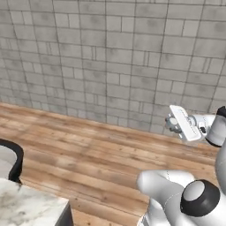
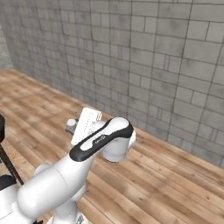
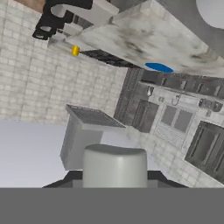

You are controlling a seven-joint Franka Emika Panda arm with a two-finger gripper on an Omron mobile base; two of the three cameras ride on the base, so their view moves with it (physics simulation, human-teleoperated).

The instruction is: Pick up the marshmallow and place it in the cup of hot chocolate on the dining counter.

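Far ahead of gripper (image 1: 170, 122), rolled hand view: mug (image 3: 75, 51) and plate (image 3: 159, 67) on counter (image 3: 144, 41). Finger spread: cannot tell.

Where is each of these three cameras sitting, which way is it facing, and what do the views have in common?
Left base view: behind the arm's left, facing the brick wall and wood floor; the arm rises lower right, the end effector at right; dining counter corner lower left.
Right base view: behind the arm's right, facing the same wall and floor; the arm rises lower left.
Hand view: on the hand, rolled upside down, facing the kitchen: the counter, the cup of hot chocolate and a blue plate.
Shared: both base views show arm, wall and floor.
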